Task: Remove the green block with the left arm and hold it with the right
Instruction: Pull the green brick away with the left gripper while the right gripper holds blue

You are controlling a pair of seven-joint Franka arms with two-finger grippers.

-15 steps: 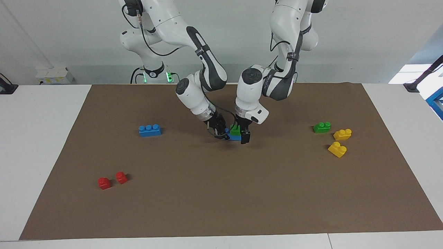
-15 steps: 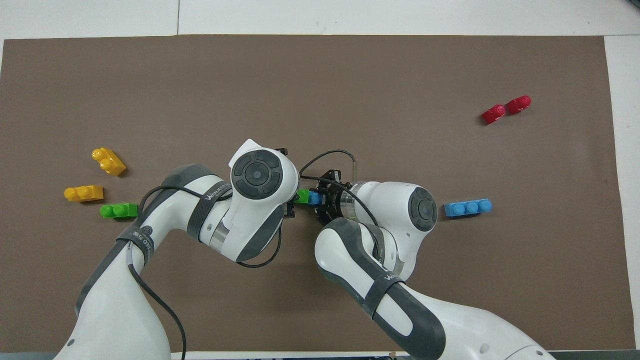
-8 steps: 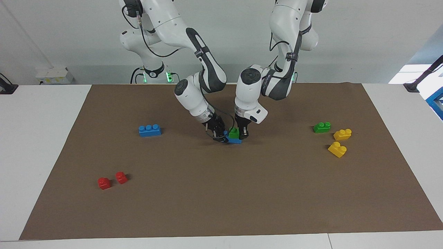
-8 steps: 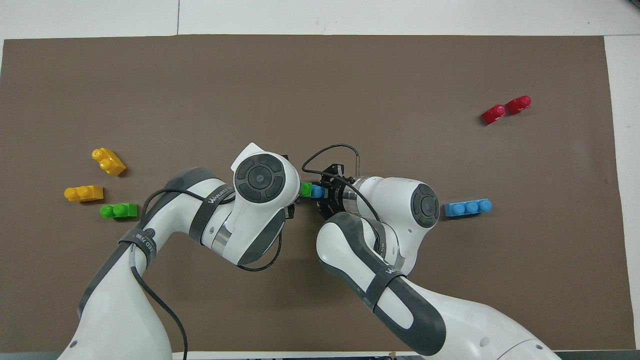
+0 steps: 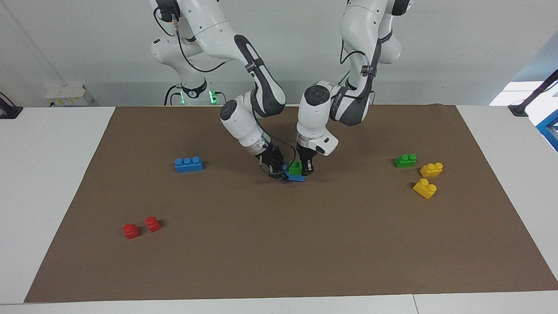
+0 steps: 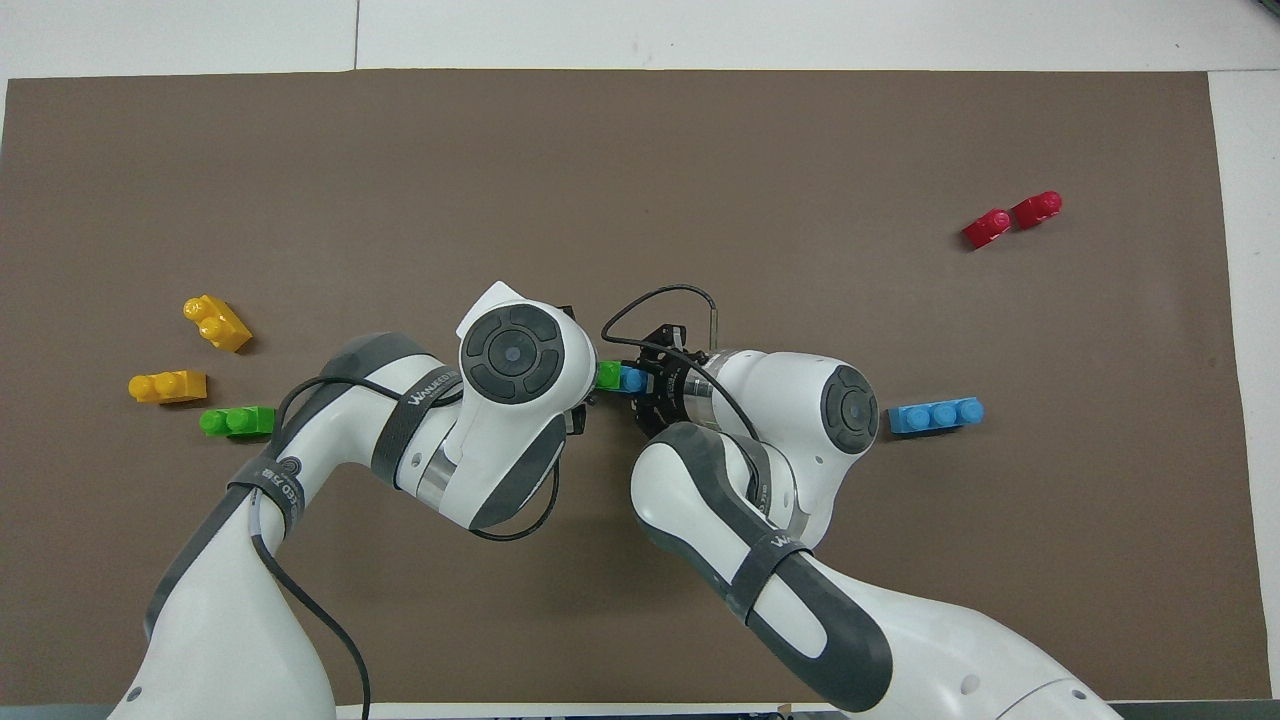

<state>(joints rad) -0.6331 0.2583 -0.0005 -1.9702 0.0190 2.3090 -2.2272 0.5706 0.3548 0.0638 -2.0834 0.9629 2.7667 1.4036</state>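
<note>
A green block (image 5: 295, 167) sits stacked on a short blue brick (image 5: 297, 177) in the middle of the brown mat; both also show in the overhead view, green block (image 6: 607, 375) and blue brick (image 6: 631, 379). My right gripper (image 5: 279, 171) is shut on the end of the blue brick toward the right arm's end of the table. My left gripper (image 5: 304, 168) hangs straight down at the green block, on its end toward the left arm. A second green block (image 5: 405, 160) lies on the mat toward the left arm's end of the table.
Two yellow bricks (image 5: 431, 169) (image 5: 425, 188) lie beside the second green block. A blue three-stud brick (image 5: 188, 164) lies toward the right arm's end. Two red blocks (image 5: 131, 230) (image 5: 152, 223) lie farther from the robots at that end.
The right gripper and the stack have shifted slightly farther from the robots. The left gripper is still at the green block's level.
</note>
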